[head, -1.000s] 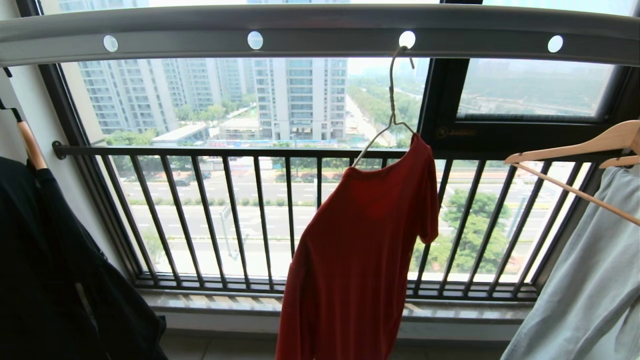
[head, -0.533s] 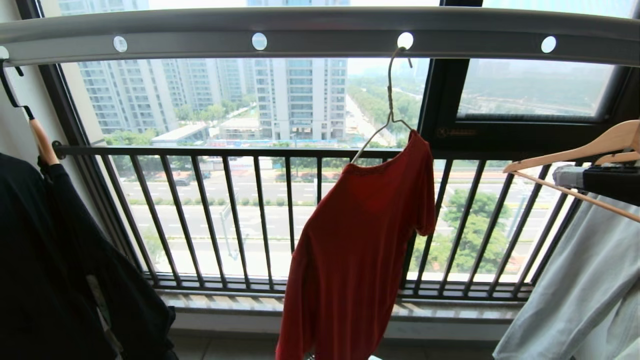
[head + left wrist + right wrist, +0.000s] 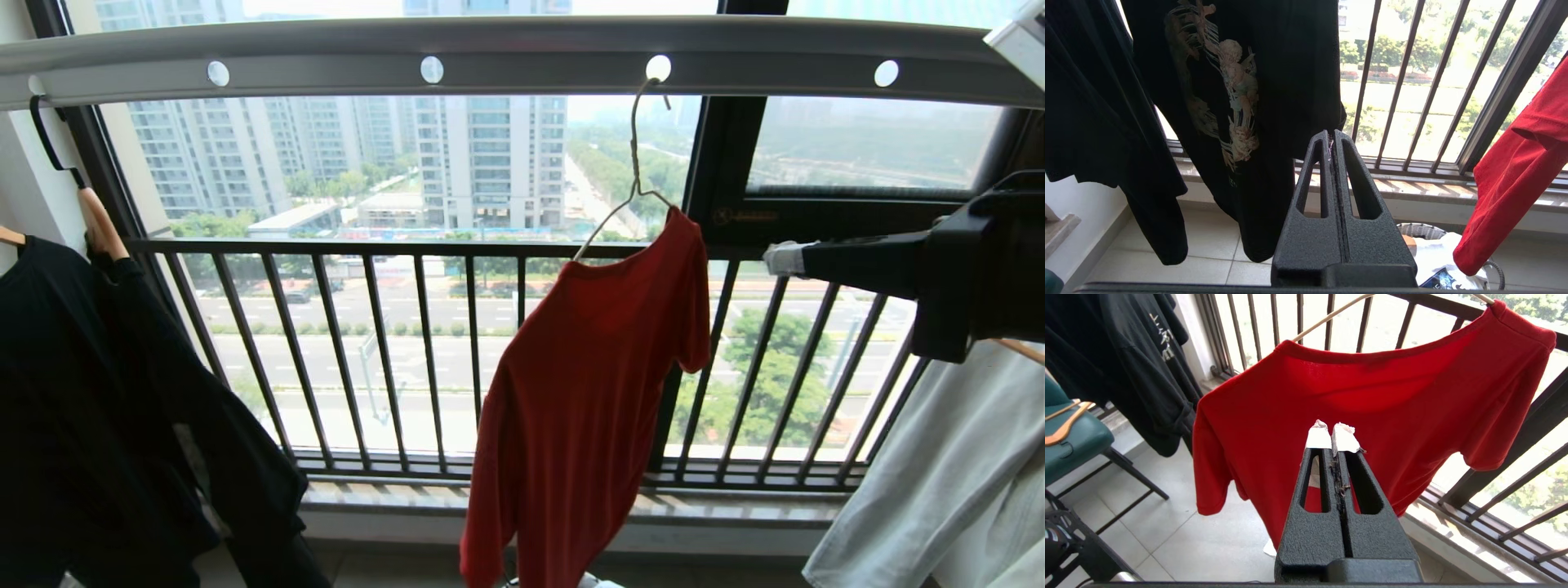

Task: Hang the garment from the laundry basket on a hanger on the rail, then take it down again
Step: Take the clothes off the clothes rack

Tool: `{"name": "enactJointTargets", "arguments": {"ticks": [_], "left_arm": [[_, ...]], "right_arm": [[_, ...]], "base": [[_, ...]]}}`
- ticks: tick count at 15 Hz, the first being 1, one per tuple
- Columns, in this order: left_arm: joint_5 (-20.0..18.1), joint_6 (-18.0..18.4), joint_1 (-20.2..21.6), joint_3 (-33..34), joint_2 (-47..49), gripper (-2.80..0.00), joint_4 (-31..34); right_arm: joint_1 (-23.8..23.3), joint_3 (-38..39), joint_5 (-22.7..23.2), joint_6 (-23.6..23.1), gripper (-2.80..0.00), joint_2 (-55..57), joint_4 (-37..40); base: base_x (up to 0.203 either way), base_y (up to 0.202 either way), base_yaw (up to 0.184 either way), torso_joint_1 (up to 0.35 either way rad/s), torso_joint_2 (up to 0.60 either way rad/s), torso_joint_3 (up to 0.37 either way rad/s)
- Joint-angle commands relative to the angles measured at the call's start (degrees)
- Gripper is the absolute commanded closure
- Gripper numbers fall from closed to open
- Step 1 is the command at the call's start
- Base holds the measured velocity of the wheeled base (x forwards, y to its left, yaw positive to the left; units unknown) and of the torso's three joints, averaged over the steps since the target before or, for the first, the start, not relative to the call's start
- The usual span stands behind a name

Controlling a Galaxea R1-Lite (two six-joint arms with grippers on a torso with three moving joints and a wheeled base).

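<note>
While red T-shirt (image 3: 588, 384) hung lopsided on wire hanger (image 3: 633, 175), right end effector (image 3: 780, 259) closed, empty, near sleeve; left end effector (image 3: 1332, 141) closed. Risk: snag drags shirt off.

A red T-shirt (image 3: 588, 384) hangs lopsided on a thin cream wire hanger (image 3: 633, 175), one shoulder high, the other sagging off. The hanger's hook sits in a round hole of the grey overhead rail (image 3: 522, 53). A white-rimmed basket (image 3: 1423, 230) stands on the floor below
</note>
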Motion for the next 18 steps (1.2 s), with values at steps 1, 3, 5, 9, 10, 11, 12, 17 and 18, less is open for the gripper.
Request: {"name": "enactJointTargets", "arguments": {"ticks": [1, 3, 5, 9, 10, 11, 12, 17, 18], "left_arm": [[0.02, -0.01, 0.0, 0.0, 0.07, 0.0, 0.02], [0.02, -0.09, 0.0, 0.02, 0.07, 0.0, 0.02], [0.02, -0.07, 0.0, 0.02, -0.01, 0.0, 0.02], [0.02, -0.01, 0.0, -0.05, 0.07, 0.0, 0.02], [0.02, -0.02, 0.0, -0.06, 0.07, 0.0, 0.02], [0.02, -0.01, 0.0, 0.02, 0.07, 0.0, 0.02], [0.02, -0.01, 0.0, -0.06, 0.07, 0.0, 0.02], [0.02, -0.01, 0.0, 0.01, 0.07, 0.0, 0.02], [0.02, -0.03, 0.0, -0.01, 0.07, 0.0, 0.02]], "right_arm": [[6.44, -4.18, -9.36, 3.78, 0.0, 6.48, 0.2], [9.07, -7.71, -15.73, 7.01, 0.0, 10.69, 0.27], [10.35, -10.94, -19.86, 9.52, 0.0, 14.42, 0.29], [10.85, -17.49, -23.81, 11.21, 0.0, 20.88, 0.21], [10.98, -19.28, -25.27, 11.29, -2.8, 22.44, 0.21], [11.16, -20.67, -27.48, 11.31, -2.8, 23.9, 0.18], [11.29, -22.01, -30.01, 11.32, -2.8, 25.63, 0.18], [11.35, -26.06, -41.79, 11.33, -2.8, 31.99, 0.03], [11.35, -26.24, -42.24, 11.33, -2.8, 32.07, 0.13]], "base": [[0.0, 0.0, 0.0, 0.0, 0.0, 0.0], [0.0, 0.0, 0.0, 0.0, 0.0, 0.0], [0.0, 0.0, 0.0, 0.0, 0.0, 0.0], [0.0, 0.0, 0.0, 0.0, 0.0, 0.0], [0.0, 0.0, 0.0, 0.0, 0.0, 0.0], [0.0, 0.0, 0.0, 0.0, 0.0, 0.0], [0.0, 0.0, 0.0, 0.0, 0.0, 0.0], [0.0, 0.0, 0.0, 0.0, 0.0, 0.0], [0.0, 0.0, 0.0, 0.0, 0.0, 0.0]]}}
